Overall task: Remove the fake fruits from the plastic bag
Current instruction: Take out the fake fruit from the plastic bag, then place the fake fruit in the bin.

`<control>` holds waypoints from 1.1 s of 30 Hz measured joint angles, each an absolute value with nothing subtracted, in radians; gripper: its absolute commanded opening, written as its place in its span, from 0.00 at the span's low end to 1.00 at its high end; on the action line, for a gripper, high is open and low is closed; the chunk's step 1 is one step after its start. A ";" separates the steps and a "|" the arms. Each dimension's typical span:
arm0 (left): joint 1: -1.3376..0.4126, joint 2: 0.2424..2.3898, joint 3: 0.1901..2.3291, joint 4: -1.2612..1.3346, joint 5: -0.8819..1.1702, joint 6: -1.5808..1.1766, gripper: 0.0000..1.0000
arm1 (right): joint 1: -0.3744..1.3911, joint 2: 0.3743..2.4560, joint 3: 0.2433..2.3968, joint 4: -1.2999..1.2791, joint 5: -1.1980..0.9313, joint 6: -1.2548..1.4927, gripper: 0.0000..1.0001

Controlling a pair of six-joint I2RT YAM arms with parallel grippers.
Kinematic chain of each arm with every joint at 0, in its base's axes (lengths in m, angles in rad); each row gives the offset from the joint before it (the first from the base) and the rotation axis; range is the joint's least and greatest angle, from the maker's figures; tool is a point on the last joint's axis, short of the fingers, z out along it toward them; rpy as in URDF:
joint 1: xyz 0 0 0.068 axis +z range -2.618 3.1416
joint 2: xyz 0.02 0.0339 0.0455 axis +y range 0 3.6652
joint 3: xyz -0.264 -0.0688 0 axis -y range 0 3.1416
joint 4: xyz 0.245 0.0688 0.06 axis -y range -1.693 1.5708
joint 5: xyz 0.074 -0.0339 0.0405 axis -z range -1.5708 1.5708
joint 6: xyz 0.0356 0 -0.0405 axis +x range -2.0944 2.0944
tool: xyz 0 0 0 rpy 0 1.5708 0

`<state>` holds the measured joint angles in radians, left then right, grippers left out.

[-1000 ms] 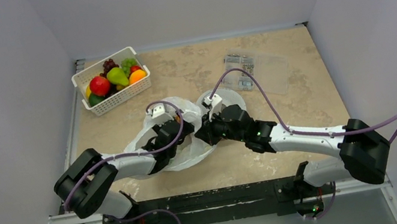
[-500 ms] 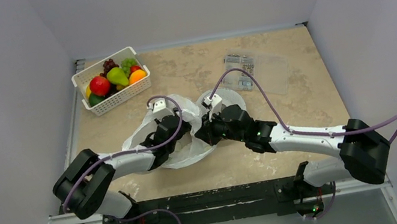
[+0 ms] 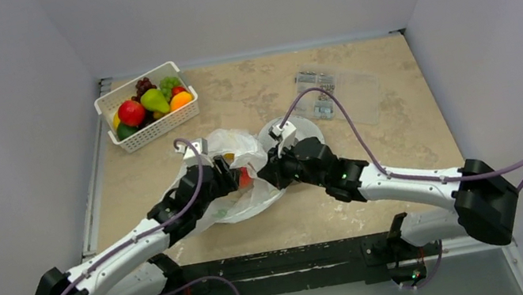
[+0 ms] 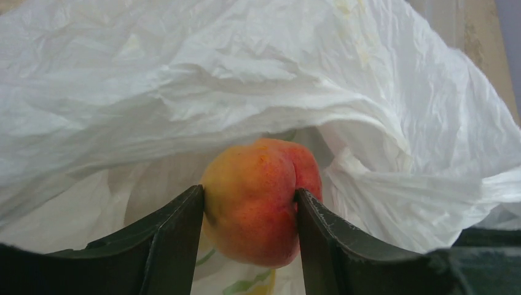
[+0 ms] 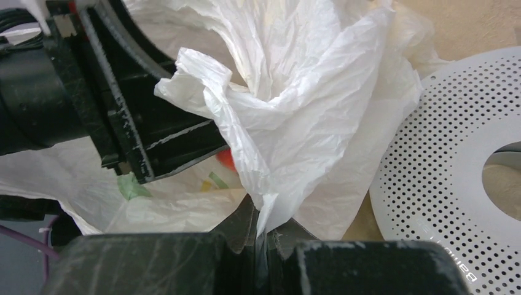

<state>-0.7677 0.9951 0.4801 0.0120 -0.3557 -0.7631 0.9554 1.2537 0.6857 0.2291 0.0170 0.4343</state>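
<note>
The left pincer (image 4: 249, 193) stands half-narrow and holds a fake peach (image 4: 261, 175), orange-yellow with a red blush, one jaw pressing each side of it. The peach is inside the mouth of the plastic bag (image 4: 246, 74), and the thin white film arches over it and falls behind it. From above, only a small red part of this fruit shows between the folds. The right pincer (image 5: 261, 232) is fully closed on a crumpled fold of the bag's edge, which it lifts. I judge that this keeps the mouth open for the other arm. The two pincers are near each other over the bag, which lies at the middle of the tabletop (image 3: 249, 89), a little toward its near edge. Just beside the bag, on its right side, lies a white perforated disc (image 5: 442, 123), and the film partly covers it. A white slotted basket (image 3: 159, 130) stands near the far left corner of the tabletop, well apart from the bag. It contains fake fruits, among them a red apple (image 3: 131, 111), a green pear (image 3: 154, 100), green grapes (image 3: 169, 84) and an orange one (image 3: 180, 99). A flat clear packet (image 3: 337, 91) lies toward the far right. As for the progress, the peach is grasped but not yet out of the bag, so it must be drawn back through the opening without dragging the film. Whether more fruits remain deeper in the bag, I cannot tell, because the folds hide the inside.
</note>
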 measured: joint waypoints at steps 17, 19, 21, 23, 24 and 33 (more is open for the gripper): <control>-0.765 0.612 0.679 -0.477 -0.113 -0.565 0.00 | 0.955 1.232 0.686 0.229 0.068 0.461 0.00; -0.764 0.608 0.762 -0.517 -0.103 -0.536 0.00 | 0.955 1.245 0.686 0.229 0.066 0.461 0.00; -0.759 0.611 0.847 -0.560 -0.109 -0.513 0.00 | 0.955 1.257 0.686 0.229 0.062 0.461 0.00; -0.756 0.624 0.924 -0.597 -0.135 -0.492 0.00 | 0.955 1.262 0.686 0.229 0.061 0.461 0.00; -0.754 0.632 0.950 -0.612 -0.151 -0.484 0.00 | 0.955 1.263 0.686 0.229 0.061 0.461 0.00; -0.590 0.740 1.092 -0.673 -0.394 -0.398 0.00 | 0.955 1.263 0.686 0.229 0.057 0.460 0.00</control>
